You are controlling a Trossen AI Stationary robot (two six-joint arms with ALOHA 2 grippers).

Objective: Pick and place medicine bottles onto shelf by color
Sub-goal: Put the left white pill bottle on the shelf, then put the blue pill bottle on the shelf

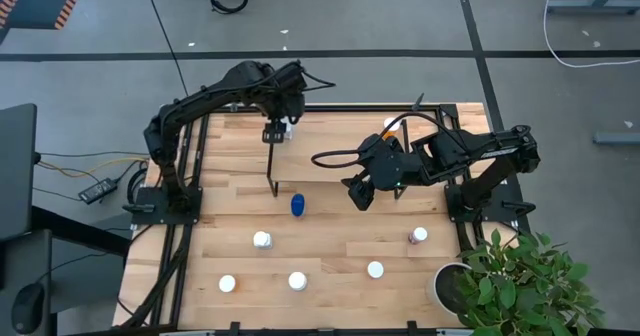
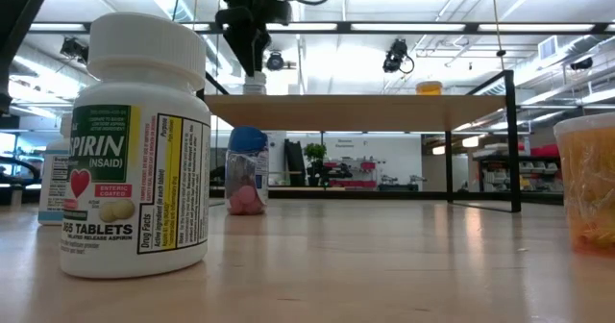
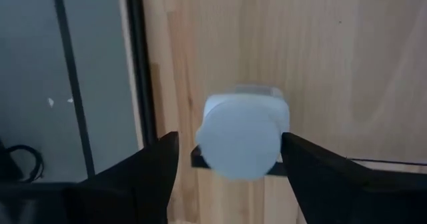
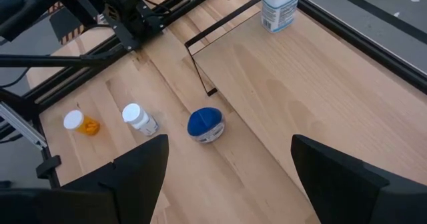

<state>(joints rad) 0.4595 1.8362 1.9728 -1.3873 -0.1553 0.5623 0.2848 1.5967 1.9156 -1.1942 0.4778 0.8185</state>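
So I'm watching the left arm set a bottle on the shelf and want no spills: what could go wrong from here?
1. The white-capped bottle stands near the shelf's edge, between the left gripper's open fingers; a sideways retreat might tip it off.
2. The right gripper hovers open over the shelf's front edge and could clip the shelf descending toward the blue bottle.

Grey floor (image 1: 400, 16), bright ceiling lights (image 2: 413, 25)

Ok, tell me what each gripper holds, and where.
Nothing held: left gripper stands open around the white bottle on the shelf; right gripper is empty.
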